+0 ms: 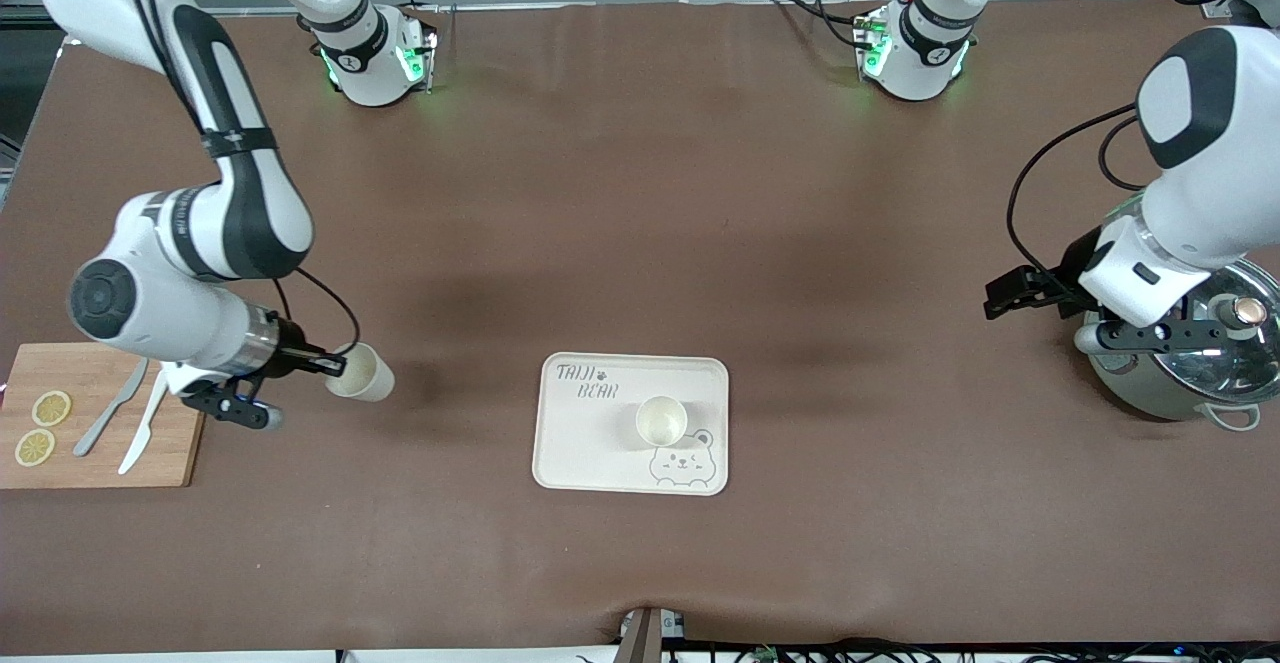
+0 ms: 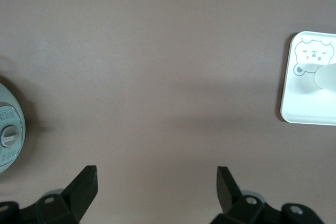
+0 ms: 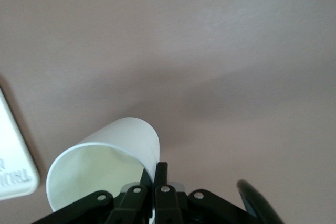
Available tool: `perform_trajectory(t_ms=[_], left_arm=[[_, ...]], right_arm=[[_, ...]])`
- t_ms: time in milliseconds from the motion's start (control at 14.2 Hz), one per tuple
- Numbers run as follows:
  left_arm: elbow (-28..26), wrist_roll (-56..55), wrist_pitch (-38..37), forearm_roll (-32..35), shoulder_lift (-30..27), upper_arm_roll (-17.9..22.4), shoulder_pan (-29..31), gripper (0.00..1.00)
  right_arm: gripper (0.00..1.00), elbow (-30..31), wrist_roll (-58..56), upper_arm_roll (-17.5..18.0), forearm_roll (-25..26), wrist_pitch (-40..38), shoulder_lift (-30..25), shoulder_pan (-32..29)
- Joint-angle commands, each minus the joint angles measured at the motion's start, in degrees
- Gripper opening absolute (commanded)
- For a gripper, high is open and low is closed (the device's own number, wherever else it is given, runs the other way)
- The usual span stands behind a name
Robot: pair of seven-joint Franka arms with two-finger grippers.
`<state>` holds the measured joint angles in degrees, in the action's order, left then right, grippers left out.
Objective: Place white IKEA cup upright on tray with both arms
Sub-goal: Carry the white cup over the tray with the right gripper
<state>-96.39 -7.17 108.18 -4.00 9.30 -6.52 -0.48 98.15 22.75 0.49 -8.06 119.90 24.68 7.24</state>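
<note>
The cream tray [image 1: 590,453] with the bear drawing lies on the brown table near the front camera, and one white cup [image 1: 661,420] stands upright on it. A second white cup [image 1: 362,371] hangs tilted in the air toward the right arm's end, beside the cutting board. My right gripper [image 1: 325,362] is shut on that cup's wall at the rim, one finger inside and one outside [image 3: 157,174]. It does not touch the table. My left gripper [image 1: 1015,293] waits open over bare table beside the pot, nothing between its fingers [image 2: 86,182].
A wooden cutting board [image 1: 95,463] at the right arm's end carries lemon slices [image 1: 50,408], two knives. A steel pot with a glass lid [image 1: 1190,373] stands at the left arm's end, under the left arm's wrist.
</note>
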Motion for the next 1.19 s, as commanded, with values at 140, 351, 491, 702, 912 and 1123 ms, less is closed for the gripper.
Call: perform_trajectory(t_ms=[140,351,491,702,912,1123], left_arm=[[0.4,-0.6,0.3,1.3,-0.7,-0.4,0.8,1.00],[0.7,-0.6,0.3,1.3,-0.4,-0.3,0.9,1.00],[0.8,-0.6,0.3,1.3,-0.2,-0.3,1.0,1.00],[0.7,-0.6,0.3,1.4,-0.2,-0.3,1.0,1.00],[0.7,-0.6,0.3,1.4,-0.1,-0.4,0.9,1.00],[2.2,-0.6,0.0,1.4,-0.1,-0.3,0.7,1.00]], right_arm=[[0.00,-7.4,12.1,-0.4,-0.8,-1.2,4.8,6.2],[0.00,-8.9,16.2,-0.4,-0.8,-1.1,6.5,7.9],[0.00,-12.0,19.9,-0.3,-0.9,-1.2,8.5,9.6],[0.00,-15.7,24.6,-0.3,-0.9,-1.2,12.0,11.9],[0.00,-18.9,29.1,-0.3,-2.0,-0.9,14.5,14.5],[0.00,-22.7,33.2,-0.3,-3.4,-0.3,17.7,16.6]])
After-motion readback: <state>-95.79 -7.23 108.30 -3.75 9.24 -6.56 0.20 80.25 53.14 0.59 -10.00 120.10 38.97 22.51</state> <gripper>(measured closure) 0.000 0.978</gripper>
